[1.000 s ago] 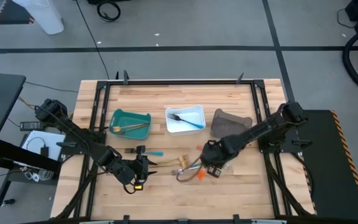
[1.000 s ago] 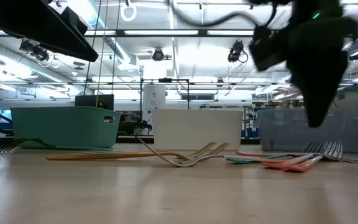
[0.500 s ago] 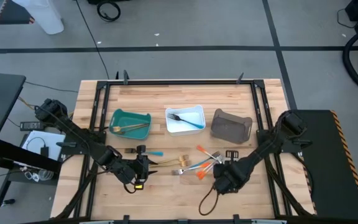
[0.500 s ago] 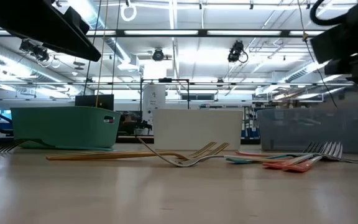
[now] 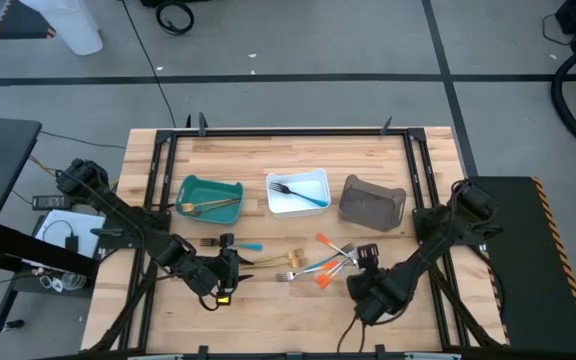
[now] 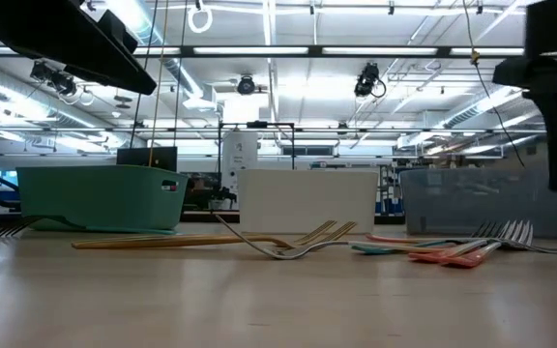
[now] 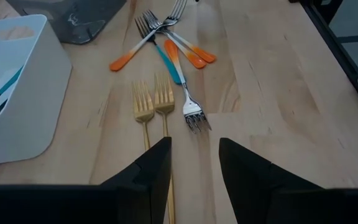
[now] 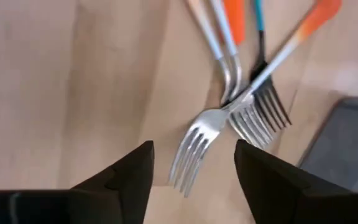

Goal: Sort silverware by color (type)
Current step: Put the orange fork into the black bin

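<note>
Right end effector (image 5: 370, 256) has stayed above the cluster of forks over the last second: it was over them near the table's middle, then swung toward the near edge, and is now moving slowly over the right end of the pile, clear of the table (image 5: 268, 310). Its fingers (image 8: 120, 180) are spread apart with nothing between them, so no utensil was carried off; the pass looks to have left the pile as it was rather than sorted it. The orange-handled forks (image 5: 325, 262) and a blue-handled fork (image 7: 168, 62) are now seen crossed together, just in front of the grey-brown bin (image 5: 373, 201), which holds nothing visible.

Left end effector (image 5: 228, 262) is unchanged, well above the table to the left of the pile, its fingers (image 7: 145, 177) parted and empty, pointed along 2 gold forks (image 7: 153, 106) lying side by side. Another blue-handled fork (image 5: 236, 244) lies just beyond it.

Gold pieces already lie in the teal bin (image 5: 208, 196) and a dark fork in the white bin (image 5: 298, 191). By this reading the sort is partly done, with roughly 7 loose pieces left, and the tangled orange and blue forks would probably need separating before a clean pick.
</note>
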